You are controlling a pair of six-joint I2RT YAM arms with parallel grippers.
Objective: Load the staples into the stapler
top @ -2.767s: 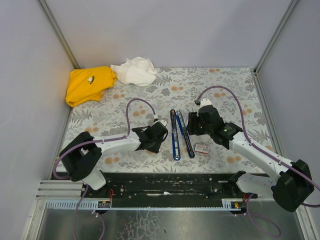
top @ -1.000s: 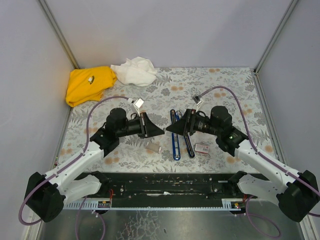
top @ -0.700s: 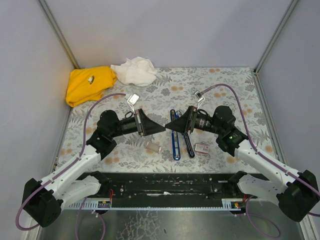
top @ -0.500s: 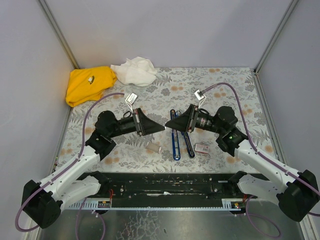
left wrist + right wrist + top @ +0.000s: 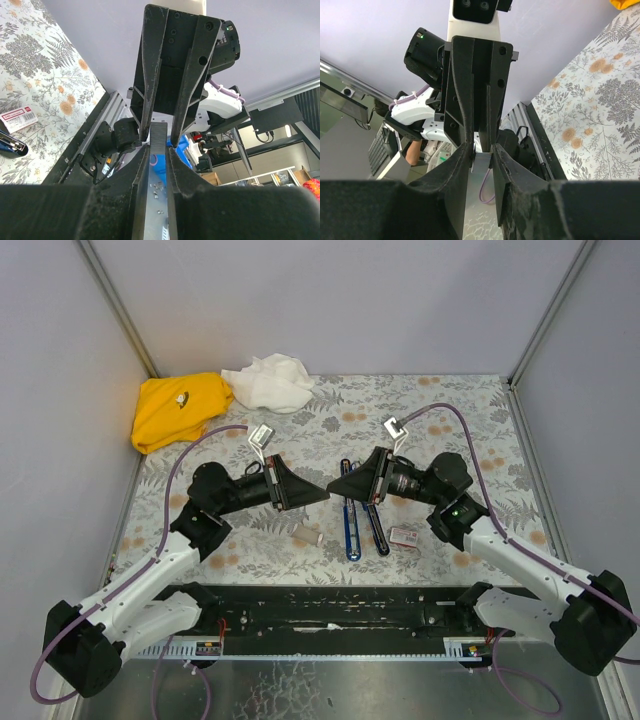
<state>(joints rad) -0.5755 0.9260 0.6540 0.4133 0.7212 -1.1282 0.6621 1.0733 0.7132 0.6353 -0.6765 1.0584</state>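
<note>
Change: my left claw (image 5: 322, 497) and right claw (image 5: 337, 486), apart a second ago, now meet tip to tip above the bench (image 5: 450, 420); the right one has narrowed much.
Left claw: nearly closed, pinching the strip (image 5: 158, 135).
Right claw: around the strip's free end, almost at its width; I cannot tell if it presses.
Stapler (image 5: 358, 512): open on the bench, at 5 o'clock from the tips.
Meaning: I judge the strip is changing claws; loading is not begun.
</note>
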